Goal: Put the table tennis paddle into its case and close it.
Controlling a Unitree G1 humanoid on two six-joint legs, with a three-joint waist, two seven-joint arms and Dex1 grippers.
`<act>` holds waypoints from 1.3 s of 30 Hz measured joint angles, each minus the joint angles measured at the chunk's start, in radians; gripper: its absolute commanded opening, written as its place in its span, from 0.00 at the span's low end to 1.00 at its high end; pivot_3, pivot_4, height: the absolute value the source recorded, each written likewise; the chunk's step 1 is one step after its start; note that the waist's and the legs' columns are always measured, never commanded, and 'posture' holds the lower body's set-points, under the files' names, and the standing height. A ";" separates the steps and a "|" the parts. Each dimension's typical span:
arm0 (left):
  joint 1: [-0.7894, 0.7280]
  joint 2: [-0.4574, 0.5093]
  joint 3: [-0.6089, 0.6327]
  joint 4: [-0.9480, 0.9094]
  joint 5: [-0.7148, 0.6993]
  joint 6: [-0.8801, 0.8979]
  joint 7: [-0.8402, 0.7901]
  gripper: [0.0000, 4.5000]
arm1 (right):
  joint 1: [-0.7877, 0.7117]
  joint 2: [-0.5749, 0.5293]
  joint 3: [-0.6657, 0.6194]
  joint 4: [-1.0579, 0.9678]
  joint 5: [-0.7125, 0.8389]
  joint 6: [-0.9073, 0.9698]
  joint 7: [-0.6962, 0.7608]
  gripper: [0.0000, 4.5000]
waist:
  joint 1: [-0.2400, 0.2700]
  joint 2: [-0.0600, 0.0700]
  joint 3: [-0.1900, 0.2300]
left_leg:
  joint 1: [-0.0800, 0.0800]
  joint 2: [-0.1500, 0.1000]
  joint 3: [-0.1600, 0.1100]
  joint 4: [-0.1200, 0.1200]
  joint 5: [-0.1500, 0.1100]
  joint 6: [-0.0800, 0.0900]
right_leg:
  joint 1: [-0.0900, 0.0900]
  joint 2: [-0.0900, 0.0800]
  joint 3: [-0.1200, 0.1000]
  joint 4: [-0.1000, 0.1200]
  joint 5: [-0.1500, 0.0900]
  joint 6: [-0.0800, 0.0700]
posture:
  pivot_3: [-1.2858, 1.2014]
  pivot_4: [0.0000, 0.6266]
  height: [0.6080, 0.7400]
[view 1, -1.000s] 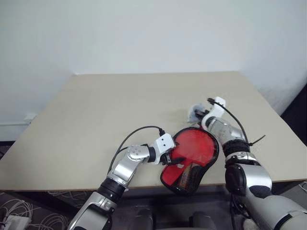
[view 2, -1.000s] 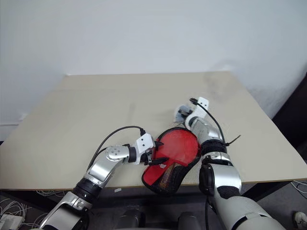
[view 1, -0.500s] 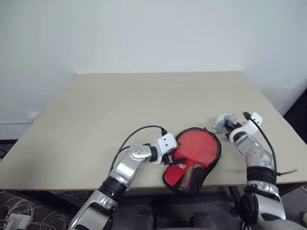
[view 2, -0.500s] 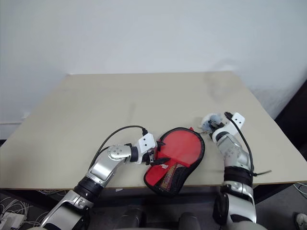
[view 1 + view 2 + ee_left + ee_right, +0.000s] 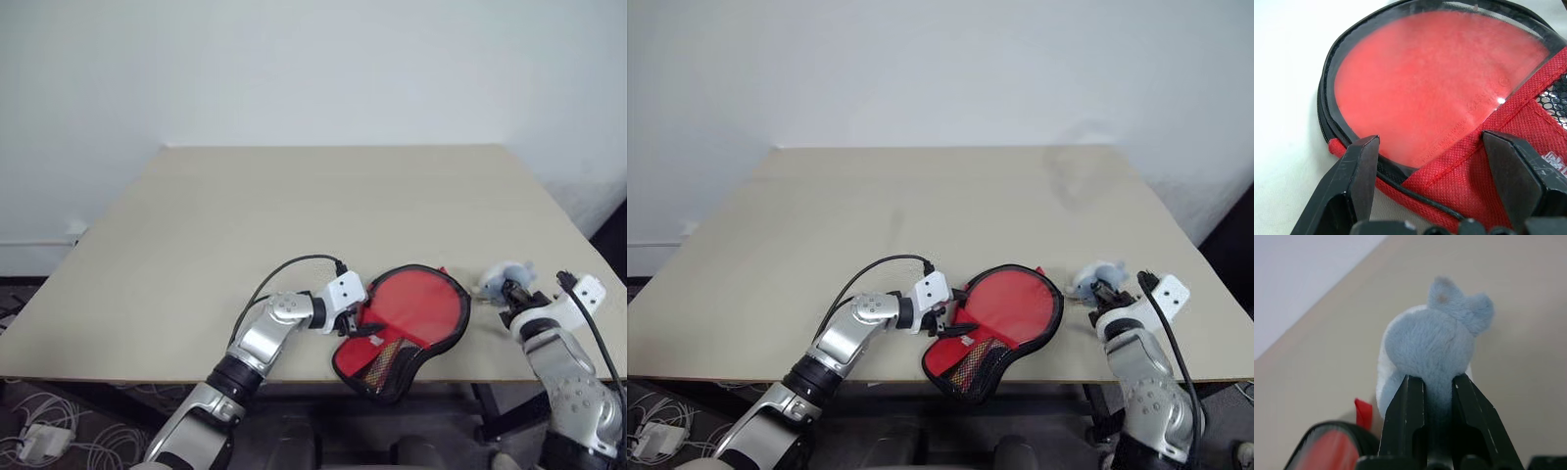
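The left arm reaches in over the table's (image 5: 294,206) near edge, forearm angled toward the far right and bent at the wrist so the left gripper (image 5: 355,324) points rightward at the case (image 5: 387,360). Its two black fingers (image 5: 1349,183) stand well apart, one on each side of the case's black-trimmed rim, close against the fabric; whether they press on it cannot be told.

The right arm comes up past the table's right near corner, and the right gripper (image 5: 1433,394) points away from the robot. Its fingers are pinched nearly together on a small pale blue plush toy (image 5: 1432,340), which sits between their tips above the table top, just beside the case's rounded end.

The case lies at the near edge, right of the middle, its narrow mesh-patched end hanging slightly over that edge and its round end pointing toward the far right. Its flap is down. The table tennis paddle (image 5: 1435,81) lies inside it, the red rubber face showing through the clear window and ringed by the black zip trim, with the red fabric covering the handle end
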 measured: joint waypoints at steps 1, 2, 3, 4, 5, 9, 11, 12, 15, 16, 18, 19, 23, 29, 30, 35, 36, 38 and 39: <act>-0.003 0.000 0.000 0.004 -0.001 0.000 -0.003 0.78 | 0.015 0.010 0.000 -0.005 -0.001 -0.002 -0.012 0.04 | 0.000 0.000 0.000 | 0.000 0.000 0.000 0.000 0.000 0.000 | 0.000 0.000 0.000 0.000 0.000 0.000 | 0.52 0.00 1.00; -0.006 -0.001 0.000 0.008 -0.001 0.000 -0.006 0.78 | 0.029 0.019 0.002 -0.005 -0.001 -0.004 -0.022 0.04 | 0.000 0.000 0.000 | -0.001 0.001 0.000 0.000 0.000 0.000 | 0.000 0.000 -0.001 0.000 0.000 0.000 | 0.52 0.00 1.00; -0.008 -0.001 0.000 0.011 -0.001 0.000 -0.008 0.78 | 0.039 0.024 0.004 -0.005 -0.003 -0.007 -0.026 0.04 | -0.001 0.001 0.000 | -0.001 0.001 0.000 -0.001 0.000 0.000 | 0.000 0.000 -0.002 0.000 0.000 0.000 | 0.52 0.00 1.00; -0.011 -0.002 -0.001 0.016 -0.001 -0.001 -0.011 0.78 | 0.042 0.032 0.009 -0.006 -0.008 -0.019 -0.031 0.04 | -0.001 0.001 -0.001 | -0.001 0.002 0.000 -0.001 0.000 0.000 | 0.000 0.000 -0.003 0.000 0.000 0.000 | 0.52 0.00 1.00; -0.015 -0.003 -0.001 0.023 -0.001 -0.003 -0.013 0.78 | 0.045 0.046 0.012 -0.009 -0.012 -0.031 -0.037 0.04 | -0.001 0.002 -0.002 | -0.002 0.004 0.000 -0.002 0.000 0.000 | 0.000 0.000 -0.005 0.000 0.000 0.000 | 0.52 0.00 1.00; -0.020 -0.006 -0.002 0.035 -0.001 -0.008 -0.015 0.78 | 0.096 0.080 0.048 -0.046 -0.025 -0.071 -0.044 0.04 | -0.001 0.002 -0.004 | -0.007 0.010 0.003 -0.005 0.000 0.000 | 0.000 0.001 -0.012 0.000 0.001 -0.001 | 0.52 0.00 1.00; -0.021 -0.007 -0.003 0.040 -0.001 -0.009 -0.017 0.78 | 0.141 0.100 0.066 -0.074 -0.027 -0.096 -0.038 0.04 | 0.000 0.001 -0.007 | -0.007 0.013 0.007 -0.012 0.000 0.000 | 0.001 0.001 -0.014 0.000 0.001 -0.002 | 0.52 0.00 1.00; -0.021 -0.007 -0.003 0.042 -0.001 -0.009 -0.019 0.78 | 0.165 0.109 0.074 -0.088 -0.026 -0.109 -0.030 0.04 | -0.001 0.000 -0.009 | -0.007 0.015 0.009 -0.014 0.000 0.000 | 0.001 0.001 -0.016 0.001 0.002 -0.003 | 0.52 0.00 1.00; -0.020 -0.007 -0.003 0.044 -0.001 -0.009 -0.021 0.78 | 0.222 0.127 0.088 -0.113 -0.016 -0.137 -0.013 0.04 | 0.000 0.002 -0.012 | -0.007 0.016 0.009 -0.020 0.000 0.000 | 0.000 0.001 -0.018 0.001 0.002 -0.004 | 0.52 0.00 1.00; -0.020 -0.007 -0.004 0.044 -0.001 -0.009 -0.022 0.78 | 0.249 0.137 0.099 -0.132 -0.016 -0.149 -0.008 0.04 | 0.000 0.003 -0.012 | -0.007 0.016 0.009 -0.021 0.000 0.000 | 0.000 0.001 -0.019 0.001 0.002 -0.004 | 0.52 0.00 1.00; -0.021 -0.007 -0.004 0.045 -0.001 -0.009 -0.023 0.78 | 0.297 0.150 0.119 -0.164 -0.017 -0.164 -0.001 0.04 | -0.001 0.003 -0.013 | -0.007 0.016 0.008 -0.022 0.000 0.000 | 0.001 0.000 -0.020 0.000 0.002 -0.004 | 0.52 0.00 1.00; -0.022 -0.008 -0.005 0.046 -0.001 -0.009 -0.023 0.78 | 0.320 0.152 0.130 -0.177 -0.018 -0.172 0.000 0.04 | -0.001 0.004 -0.013 | -0.008 0.016 0.009 -0.023 0.000 0.000 | 0.002 0.000 -0.020 0.000 0.002 -0.004 | 0.52 0.00 1.00; -0.022 -0.011 -0.008 0.050 -0.001 -0.009 -0.025 0.78 | 0.405 0.169 0.178 -0.222 -0.022 -0.197 0.015 0.04 | 0.004 -0.001 -0.017 | -0.009 0.024 0.021 -0.036 0.000 0.000 | 0.001 0.000 -0.021 0.004 0.000 -0.009 | 0.52 0.00 1.00; -0.023 -0.016 -0.013 0.056 -0.001 -0.011 -0.035 0.78 | 0.493 0.145 0.228 -0.255 -0.036 -0.229 0.092 0.03 | 0.015 0.003 -0.020 | -0.007 0.041 0.039 -0.034 0.000 -0.001 | 0.001 0.000 -0.031 0.001 -0.004 -0.015 | 0.52 0.00 1.00; -0.023 -0.017 -0.014 0.056 -0.001 -0.012 -0.038 0.78 | 0.511 0.135 0.237 -0.263 -0.037 -0.230 0.110 0.03 | 0.015 0.003 -0.020 | -0.007 0.041 0.039 -0.032 0.000 -0.001 | 0.003 0.000 -0.031 0.001 -0.005 -0.015 | 0.52 0.00 1.00; -0.028 -0.024 -0.022 0.063 -0.002 -0.016 -0.055 0.78 | 0.605 0.082 0.278 -0.279 -0.039 -0.258 0.216 0.03 | 0.020 -0.004 -0.025 | -0.007 0.041 0.038 -0.023 0.000 -0.001 | 0.007 0.000 -0.030 0.001 -0.014 -0.013 | 0.52 0.00 1.00; -0.029 -0.024 -0.022 0.065 -0.002 -0.016 -0.059 0.78 | 0.614 0.080 0.282 -0.279 -0.038 -0.262 0.225 0.03 | 0.021 -0.006 -0.026 | -0.006 0.041 0.037 -0.023 0.000 -0.001 | 0.007 0.000 -0.030 0.001 -0.015 -0.014 | 0.52 0.00 1.00; -0.031 -0.024 -0.022 0.070 -0.002 -0.017 -0.063 0.78 | 0.622 0.079 0.283 -0.277 -0.027 -0.260 0.233 0.03 | 0.022 -0.009 -0.028 | -0.006 0.041 0.035 -0.023 0.000 -0.001 | 0.007 0.002 -0.030 0.001 -0.016 -0.014 | 0.52 0.00 1.00; -0.033 -0.024 -0.023 0.072 -0.002 -0.017 -0.063 0.78 | 0.622 0.077 0.283 -0.276 -0.020 -0.258 0.233 0.03 | 0.022 -0.010 -0.028 | -0.006 0.041 0.035 -0.023 0.000 -0.001 | 0.007 0.001 -0.030 0.001 -0.016 -0.014 | 0.52 0.00 1.00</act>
